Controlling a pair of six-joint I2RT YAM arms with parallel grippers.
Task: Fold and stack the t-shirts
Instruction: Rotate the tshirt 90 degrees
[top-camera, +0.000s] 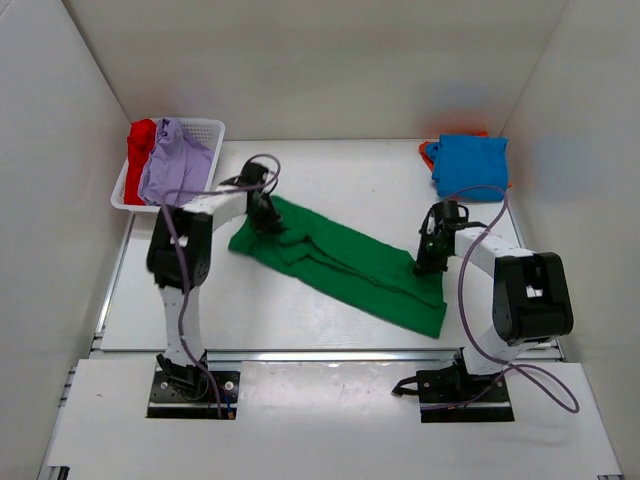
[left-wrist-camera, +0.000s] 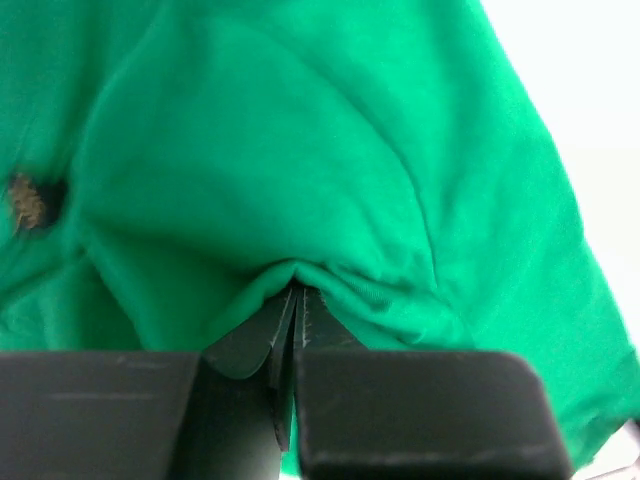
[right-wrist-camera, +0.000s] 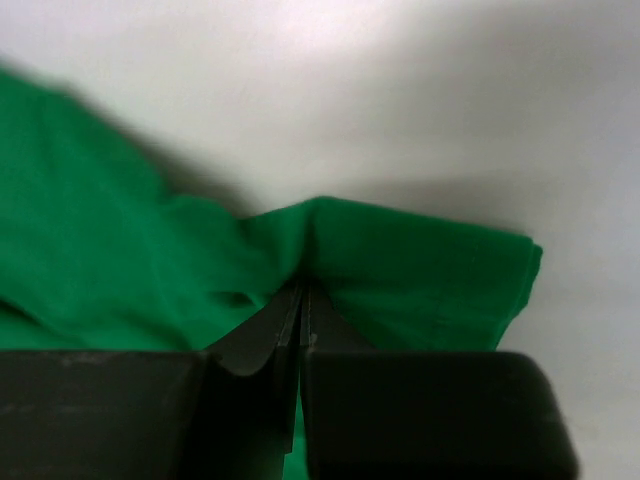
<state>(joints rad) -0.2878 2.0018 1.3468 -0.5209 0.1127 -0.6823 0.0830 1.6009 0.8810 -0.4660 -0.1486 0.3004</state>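
At ten o'clock on the table (top-camera: 330, 170), white mesh basket (top-camera: 205, 128) with red t-shirt (top-camera: 140, 140) and lavender t-shirt (top-camera: 175, 165) heaped inside. Next, left gripper (top-camera: 265, 215), jaws pinched tight on the upper end of the green t-shirt (top-camera: 340, 265), stretched as a rumpled band across the middle from ten toward four o'clock. Near its right end, right gripper (top-camera: 428, 262), likewise clamped on a green fold. At two o'clock, folded blue t-shirt (top-camera: 470, 165), well apart.

Fold of green shirt (left-wrist-camera: 300, 150) inside jaws
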